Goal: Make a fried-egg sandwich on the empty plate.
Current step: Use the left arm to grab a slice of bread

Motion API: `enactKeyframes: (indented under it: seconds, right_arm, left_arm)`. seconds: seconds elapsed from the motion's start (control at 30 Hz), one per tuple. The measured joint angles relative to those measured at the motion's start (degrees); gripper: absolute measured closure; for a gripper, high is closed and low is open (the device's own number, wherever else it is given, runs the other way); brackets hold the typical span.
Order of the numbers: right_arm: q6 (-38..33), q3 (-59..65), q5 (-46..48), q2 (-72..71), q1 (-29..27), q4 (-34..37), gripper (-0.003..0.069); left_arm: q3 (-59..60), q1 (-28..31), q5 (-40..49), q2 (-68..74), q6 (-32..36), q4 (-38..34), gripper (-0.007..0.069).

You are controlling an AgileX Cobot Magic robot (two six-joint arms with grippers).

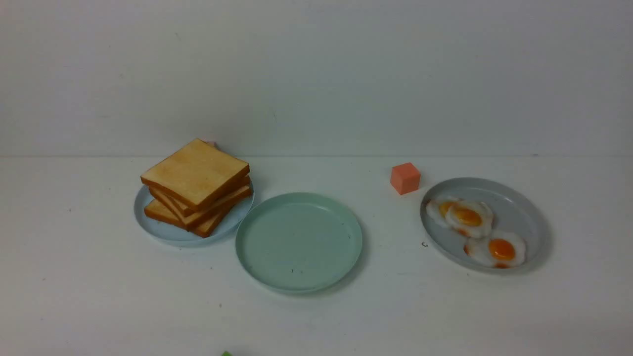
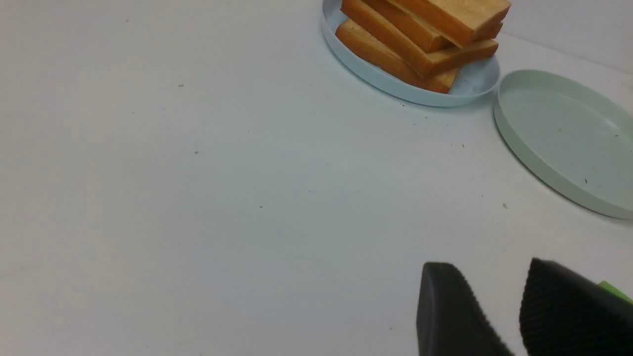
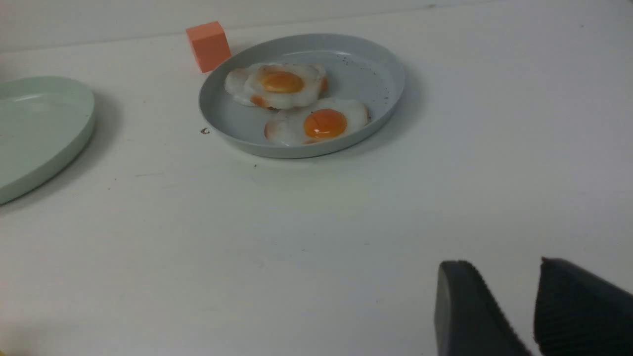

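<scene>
A stack of several golden-brown toast slices (image 1: 195, 185) sits on a light blue plate (image 1: 163, 232) at the left; it also shows in the left wrist view (image 2: 425, 39). The empty mint-green plate (image 1: 298, 242) lies in the middle, right next to the blue one. Fried eggs (image 1: 467, 216) with orange yolks lie partly overlapping on a grey plate (image 1: 514, 207) at the right. My left gripper (image 2: 487, 269) is open and empty over bare table, short of the toast. My right gripper (image 3: 502, 267) is open and empty, short of the eggs (image 3: 316, 123). Neither gripper shows in the front view.
A small orange cube (image 1: 405, 178) stands on the white table just beyond the grey plate's left side; it also shows in the right wrist view (image 3: 208, 45). A small pink thing (image 1: 211, 144) peeks out behind the toast. A pale wall closes the far side.
</scene>
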Motion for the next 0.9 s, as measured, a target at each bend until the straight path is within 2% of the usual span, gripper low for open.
enactKeyframes:
  seconds: [0.67, 0.77, 0.9]
  right_arm:
    - [0.00, 0.00, 0.00, 0.00, 0.00, 0.00, 0.0418]
    - [0.00, 0.00, 0.00, 0.00, 0.00, 0.00, 0.0418]
    - [0.00, 0.00, 0.00, 0.00, 0.00, 0.00, 0.0418]
  left_arm:
    - [0.00, 0.00, -1.25, 0.00, -0.28, -0.46, 0.0386]
    - [0.00, 0.00, -5.67, 0.00, -5.53, -9.29, 0.0386]
    - [0.00, 0.00, -13.81, 0.00, -12.18, -24.55, 0.0386]
